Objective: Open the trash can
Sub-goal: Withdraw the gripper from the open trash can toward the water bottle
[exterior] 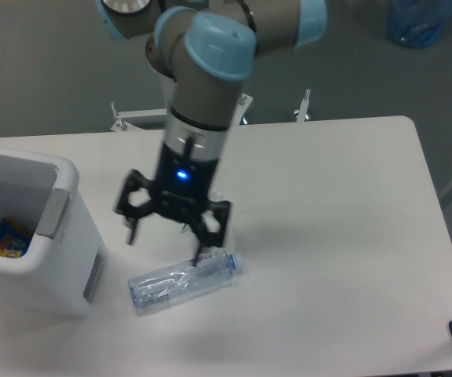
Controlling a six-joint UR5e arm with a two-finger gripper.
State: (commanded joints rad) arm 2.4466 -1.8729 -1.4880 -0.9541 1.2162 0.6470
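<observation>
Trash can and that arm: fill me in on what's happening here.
The trash can sits at the table's left edge with its top open, a colourful packet visible inside. The arm's gripper is away from it, hanging open over the table high above a clear plastic bottle lying on its side. It holds nothing, and the finger tips are well above the bottle.
</observation>
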